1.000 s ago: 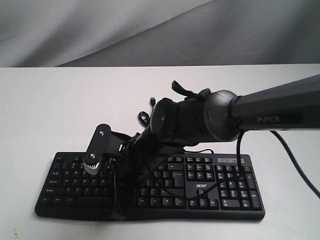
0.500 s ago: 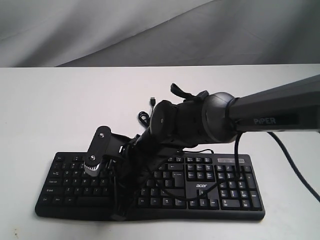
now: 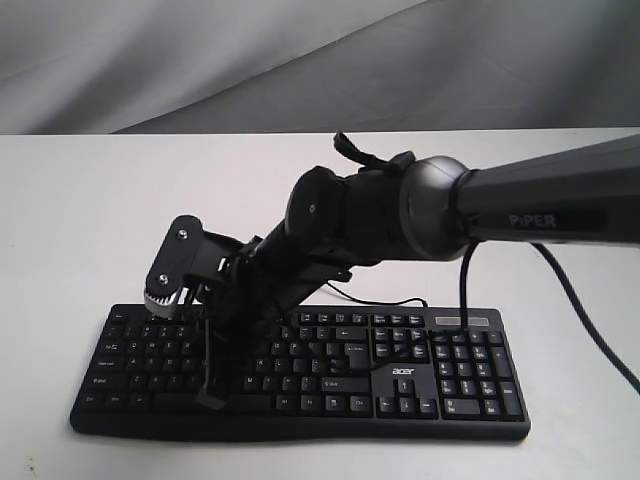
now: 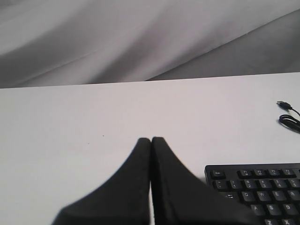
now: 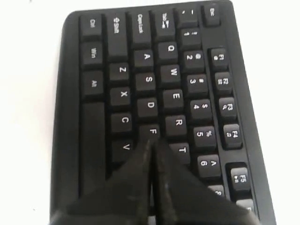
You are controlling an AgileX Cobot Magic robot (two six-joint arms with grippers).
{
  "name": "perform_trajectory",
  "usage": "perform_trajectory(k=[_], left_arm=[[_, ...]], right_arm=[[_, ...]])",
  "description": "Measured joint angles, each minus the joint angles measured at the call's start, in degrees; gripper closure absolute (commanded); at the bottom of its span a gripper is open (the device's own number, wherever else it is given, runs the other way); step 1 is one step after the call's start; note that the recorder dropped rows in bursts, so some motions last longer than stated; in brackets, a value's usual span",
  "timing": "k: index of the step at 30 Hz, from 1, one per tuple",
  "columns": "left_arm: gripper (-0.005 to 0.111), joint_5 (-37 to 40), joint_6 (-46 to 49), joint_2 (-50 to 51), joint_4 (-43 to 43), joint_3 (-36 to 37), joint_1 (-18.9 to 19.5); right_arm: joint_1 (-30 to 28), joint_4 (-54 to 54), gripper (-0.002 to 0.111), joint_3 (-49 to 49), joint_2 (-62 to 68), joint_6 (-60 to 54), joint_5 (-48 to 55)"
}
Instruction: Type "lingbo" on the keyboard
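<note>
- The table (image 3: 90,220) is a smooth, matt white slab. Its surface looks low in friction, so a slanted push could slide whatever lies on it.
- The keyboard (image 3: 330,375) lies flat near the table's front edge, its long side running left to right. It is wide black plastic with low square caps, white legends and a number pad at its right end. I judge it light enough to skid under an off-vertical press.
- The right arm (image 3: 540,210), made of dark rounded metal housings, reaches across the middle to the keyboard's left half. A black lead (image 3: 464,290) droops from it onto the keys near the logo and might snag or press a cap.
- The right gripper (image 5: 151,146) has its jaws pressed together and carries nothing. It forms a black wedge whose tip sits at the F key (image 5: 152,132), hiding the caps beneath it. The wedge widens fast, so the likeliest fault is striking F or two neighbours at once and typing a wrong letter.
- The left gripper (image 4: 151,140) is likewise closed flat and empty, held nearly level, high and well away from the keyboard's Esc corner.
- The thin USB cable (image 4: 287,115) lies looped behind the keyboard, well clear
</note>
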Motion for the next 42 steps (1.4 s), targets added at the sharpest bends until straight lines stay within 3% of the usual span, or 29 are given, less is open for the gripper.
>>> perform_trajectory(k=[42], left_arm=[[0.106, 0.0, 0.0, 0.0, 0.0, 0.0, 0.0]], right_arm=[[0.0, 0.0, 0.108, -3.7, 5.3, 0.5, 1.7]])
